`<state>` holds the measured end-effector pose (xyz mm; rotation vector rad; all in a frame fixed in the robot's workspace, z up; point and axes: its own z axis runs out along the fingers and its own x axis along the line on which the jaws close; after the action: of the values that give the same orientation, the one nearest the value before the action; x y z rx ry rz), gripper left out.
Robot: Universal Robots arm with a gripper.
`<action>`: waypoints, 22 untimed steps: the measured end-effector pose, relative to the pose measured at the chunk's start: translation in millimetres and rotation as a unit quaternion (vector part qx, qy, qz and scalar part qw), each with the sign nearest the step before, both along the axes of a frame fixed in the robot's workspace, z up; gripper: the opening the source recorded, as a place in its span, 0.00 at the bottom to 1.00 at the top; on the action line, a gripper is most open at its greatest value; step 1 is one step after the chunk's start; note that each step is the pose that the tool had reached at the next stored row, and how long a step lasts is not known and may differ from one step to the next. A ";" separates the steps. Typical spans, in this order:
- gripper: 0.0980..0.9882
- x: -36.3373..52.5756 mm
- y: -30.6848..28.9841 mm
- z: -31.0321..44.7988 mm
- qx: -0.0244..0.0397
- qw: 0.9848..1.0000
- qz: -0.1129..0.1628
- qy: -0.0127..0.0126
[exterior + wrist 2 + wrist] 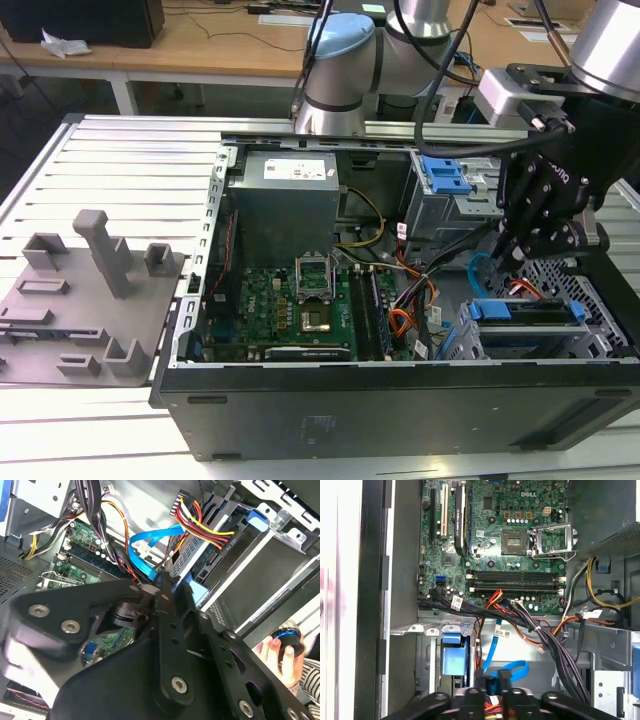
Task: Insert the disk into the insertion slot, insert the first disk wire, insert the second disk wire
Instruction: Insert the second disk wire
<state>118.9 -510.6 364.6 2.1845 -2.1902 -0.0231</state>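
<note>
While gripper (505,262) hovers | disk (528,310) in insertion slot (590,345) | 1st disk wire (212,532) plugged

disk (527,310) in insertion slot (590,345) | second disk wire (478,268) behind

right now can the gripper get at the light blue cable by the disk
Probably yes: the gripper sits right at the light blue cable behind the disk, fingertips at its plug end. The red-orange-black wire bundle crowds close alongside.

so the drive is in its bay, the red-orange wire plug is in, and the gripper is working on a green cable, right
The cable is light blue, not green. In the second wrist view the gripper is at the blue cable beside the drive, with the wire plug in.
</note>
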 end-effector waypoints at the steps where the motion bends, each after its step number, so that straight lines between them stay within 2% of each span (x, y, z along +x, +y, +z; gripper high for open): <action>1: 0.07 0.0 0.0 0.0 0.000 1.000 0.000 0.000; 9: 0.07 0.0 -0.1 0.0 -0.001 1.000 0.000 0.000; 15: 0.07 3.5 -4.9 0.0 -0.001 1.000 0.000 0.000; 17: 0.07 3.6 -9.0 0.0 -0.001 1.000 0.000 0.000; 22: 0.07 3.6 -13.5 -0.1 -0.001 1.000 0.000 0.000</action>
<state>122.5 -524.1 364.6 2.1838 -2.1896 -0.0223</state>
